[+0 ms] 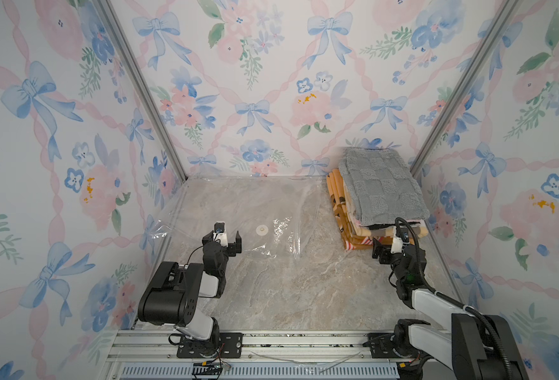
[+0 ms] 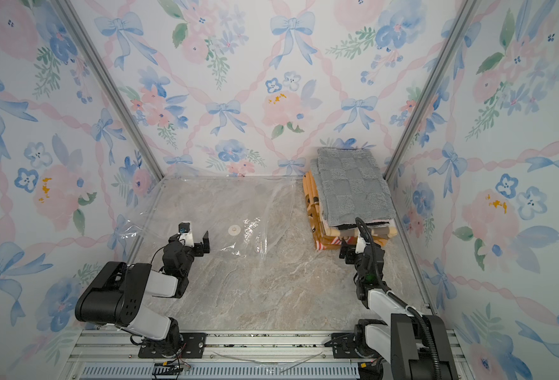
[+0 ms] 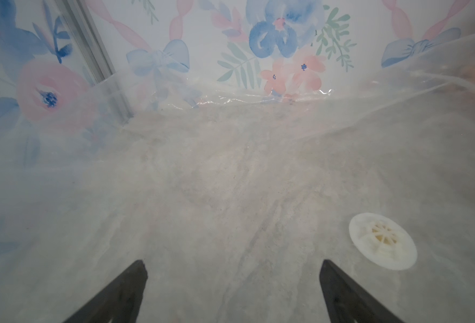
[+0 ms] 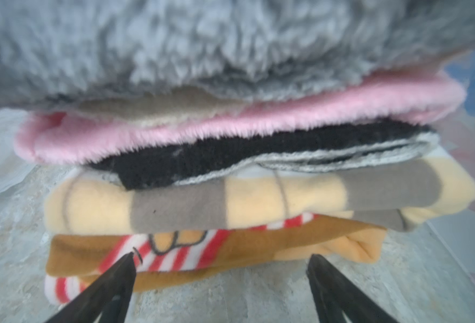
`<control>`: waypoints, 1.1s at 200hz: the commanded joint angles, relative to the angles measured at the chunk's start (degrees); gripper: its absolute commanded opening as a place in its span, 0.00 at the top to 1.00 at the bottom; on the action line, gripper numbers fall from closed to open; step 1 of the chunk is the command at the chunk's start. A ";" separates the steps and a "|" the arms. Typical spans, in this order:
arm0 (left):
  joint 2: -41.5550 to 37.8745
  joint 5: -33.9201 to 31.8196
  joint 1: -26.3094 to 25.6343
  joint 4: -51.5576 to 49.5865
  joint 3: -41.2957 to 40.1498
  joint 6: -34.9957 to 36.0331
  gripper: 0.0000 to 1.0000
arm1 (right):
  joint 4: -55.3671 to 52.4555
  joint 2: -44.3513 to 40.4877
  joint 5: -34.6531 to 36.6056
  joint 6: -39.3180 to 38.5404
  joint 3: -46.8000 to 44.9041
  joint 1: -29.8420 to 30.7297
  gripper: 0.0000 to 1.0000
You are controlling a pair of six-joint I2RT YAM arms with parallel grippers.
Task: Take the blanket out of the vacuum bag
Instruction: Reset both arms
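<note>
The marble-pattern table (image 1: pixel 288 289) carries all items. The vacuum bag (image 1: pixel 238 204) lies flat and transparent across the far left area, reaching the left wall, with a raised fold along its right side. The stack of folded blankets (image 1: pixel 337 204) sits far right against the back wall, grey blanket (image 1: pixel 383 187) uppermost. No bag film encloses the stack.

Left gripper (image 3: pixel 232 264): jaws wide, holding nothing, over the bag's near edge.

Right gripper (image 4: pixel 222 256): jaws wide, holding nothing, just before the stack's lowest layers.

The white valve disc (image 3: pixel 382 241) sits on the bag, just right of the left gripper.
</note>
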 commanded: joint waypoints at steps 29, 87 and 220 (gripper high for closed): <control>0.09 -1.11 0.45 -0.20 0.70 -0.36 0.02 | 7.41 3.85 -0.58 -3.18 1.74 0.10 0.04; 0.19 -1.07 0.53 -0.20 0.79 -0.32 0.02 | 12.01 3.18 -2.00 1.05 -0.94 -3.98 0.04; 0.24 -0.85 0.59 -0.31 0.80 -0.41 0.02 | 11.79 3.04 -5.42 6.19 -1.04 -3.60 0.04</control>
